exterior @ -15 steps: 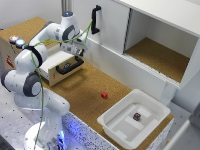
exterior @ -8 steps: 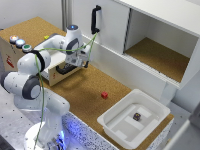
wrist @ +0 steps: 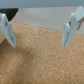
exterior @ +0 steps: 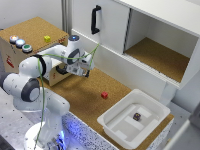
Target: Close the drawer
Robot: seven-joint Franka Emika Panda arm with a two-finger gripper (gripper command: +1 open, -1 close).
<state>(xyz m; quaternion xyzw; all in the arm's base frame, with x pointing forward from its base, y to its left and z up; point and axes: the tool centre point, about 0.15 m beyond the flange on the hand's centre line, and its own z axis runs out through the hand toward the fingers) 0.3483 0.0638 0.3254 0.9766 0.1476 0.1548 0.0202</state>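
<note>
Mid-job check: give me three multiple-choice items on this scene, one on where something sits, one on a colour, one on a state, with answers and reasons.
1. Where is the small dark object?
A. In the white plastic tray
B. On the cork-topped box
C. In the open cabinet compartment

2. What colour is the small cube on the cork tabletop?
A. Blue
B. Red
C. Green

3. How does the pincer stand?
A. Shut on a cube
B. Shut on nothing
C. Open, nothing between its fingers

Answers:
1. A: the exterior view shows it lying inside the tray's basin.
2. B: the cube between arm and tray is plainly red.
3. C: the wrist view shows both fingers spread wide, with only cork between.
</note>
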